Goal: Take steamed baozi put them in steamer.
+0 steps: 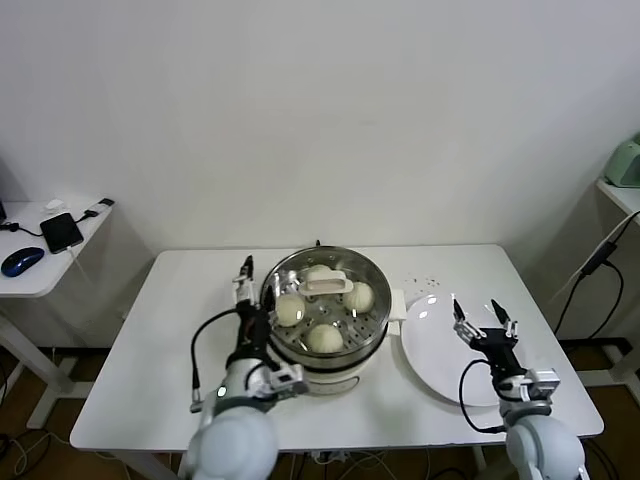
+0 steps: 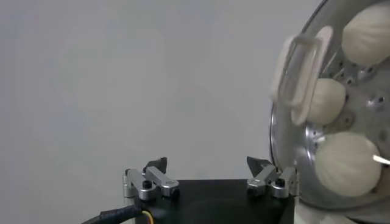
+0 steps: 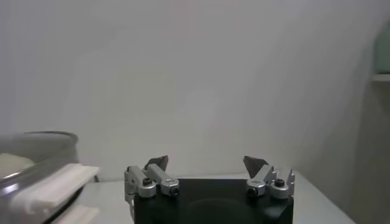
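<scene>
The steamer (image 1: 372, 272) is a shiny steel pot on a white base at the middle of the table. Several cream-white steamed baozi lie on its perforated tray, among them one at the front (image 1: 325, 338), one on the left (image 1: 290, 310) and one on the right (image 1: 359, 296). My left gripper (image 1: 256, 285) stands open and empty just outside the steamer's left rim. In the left wrist view that gripper (image 2: 208, 165) has its jaws wide apart beside the steamer (image 2: 286, 182) and a baozi (image 2: 344, 164). My right gripper (image 1: 484, 316) hangs open and empty over the white plate; its wrist view shows the gripper (image 3: 206, 163) empty.
A bare white plate (image 1: 440, 360) lies right of the steamer. A white handle stands on top of the steamer's clear lid. A side table at the left carries a phone (image 1: 62, 232) and a mouse (image 1: 22, 261). A shelf with a green object (image 1: 628, 160) and cables stands at the right.
</scene>
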Motion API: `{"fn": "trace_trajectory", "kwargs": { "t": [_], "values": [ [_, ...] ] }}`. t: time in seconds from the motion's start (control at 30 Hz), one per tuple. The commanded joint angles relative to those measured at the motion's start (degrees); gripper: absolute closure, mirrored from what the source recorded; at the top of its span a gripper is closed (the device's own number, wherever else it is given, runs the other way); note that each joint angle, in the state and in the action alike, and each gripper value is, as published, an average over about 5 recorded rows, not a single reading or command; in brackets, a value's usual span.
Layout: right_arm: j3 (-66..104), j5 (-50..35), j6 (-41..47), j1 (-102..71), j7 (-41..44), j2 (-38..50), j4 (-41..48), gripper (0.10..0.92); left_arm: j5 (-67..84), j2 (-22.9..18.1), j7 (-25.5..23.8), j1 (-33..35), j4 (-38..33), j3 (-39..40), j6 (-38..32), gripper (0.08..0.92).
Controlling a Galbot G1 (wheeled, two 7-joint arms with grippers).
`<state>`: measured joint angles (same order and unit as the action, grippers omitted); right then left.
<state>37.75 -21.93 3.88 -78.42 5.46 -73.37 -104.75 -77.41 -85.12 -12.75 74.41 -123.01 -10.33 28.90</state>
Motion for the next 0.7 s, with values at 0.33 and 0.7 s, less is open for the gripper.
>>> {"fn": "trace_trajectory", "kwargs": {
  "t": [0.33, 0.7],
  "values": [
    [-2.91, -0.78, -5.41, -5.18, 0.06, -1.26, -0.85, 0.203, 80.00, -0.51, 8.77, 15.63, 3.92, -33.59, -19.55, 0.177],
    [-1.93, 0.04, -8.00, -8.64, -0.76, -1.01, -0.85, 0.202, 76.59, -0.38, 9.35, 16.96, 6.60, -29.66, -17.77, 0.177]
  ]
}}
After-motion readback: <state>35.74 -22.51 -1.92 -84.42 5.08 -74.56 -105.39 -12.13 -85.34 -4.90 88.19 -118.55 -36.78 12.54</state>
